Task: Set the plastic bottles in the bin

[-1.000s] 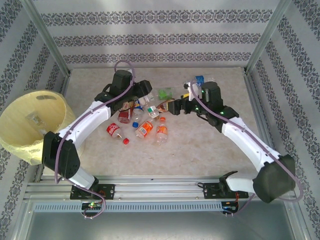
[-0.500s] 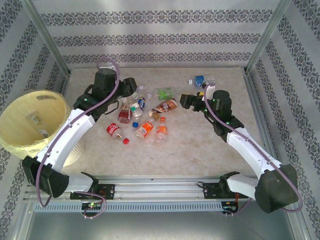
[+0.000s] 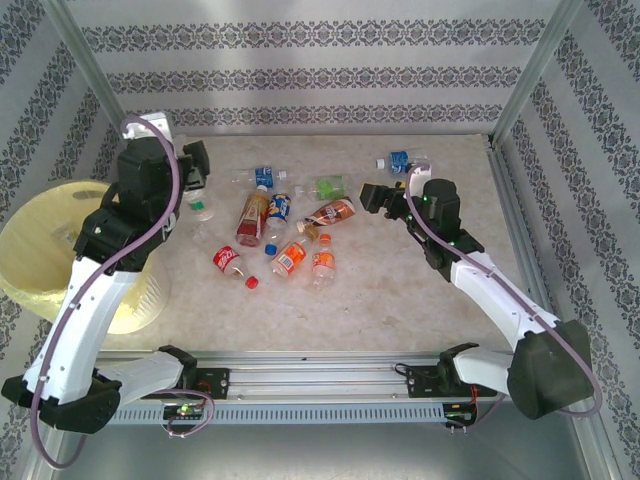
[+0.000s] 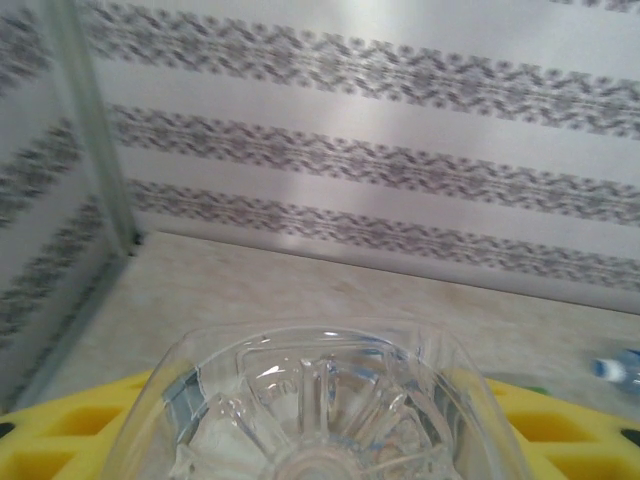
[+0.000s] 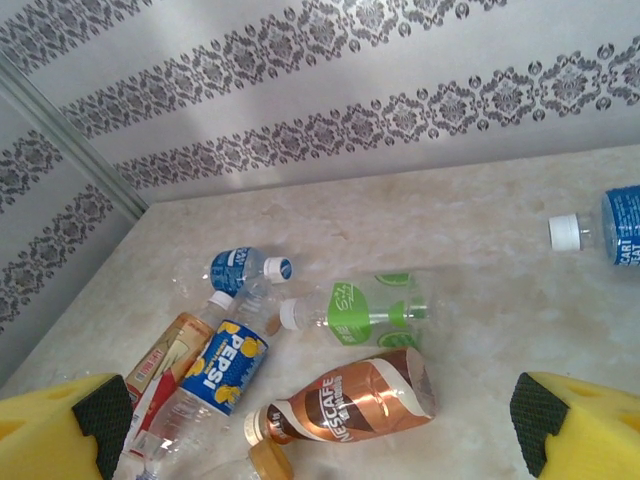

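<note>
My left gripper (image 3: 192, 180) is raised over the table's left side and is shut on a clear plastic bottle (image 3: 201, 203) with a green cap. The left wrist view looks at this bottle's ribbed base (image 4: 320, 400) between the yellow fingers (image 4: 60, 440). The pale-yellow bin (image 3: 40, 250) stands just left of that arm. Several bottles lie mid-table: a brown Nescafe one (image 3: 335, 212) (image 5: 350, 400), a green-labelled one (image 3: 330, 186) (image 5: 365, 312), a Pepsi one (image 3: 280, 207) (image 5: 225, 365) and a red one (image 3: 228, 260). My right gripper (image 3: 375, 197) (image 5: 320, 430) stands open just right of the Nescafe bottle.
A blue-labelled bottle (image 3: 403, 160) (image 5: 610, 228) lies apart at the back right. Another blue one (image 3: 262, 177) (image 5: 240, 270) lies at the back of the pile. Two orange-labelled bottles (image 3: 290, 258) lie nearer the front. Patterned walls and metal posts (image 3: 95, 80) close in the table.
My left arm has lifted out of the pile and swung left toward the bin with the clear bottle. The right arm drew back a little to the right, its gripper still open.
</note>
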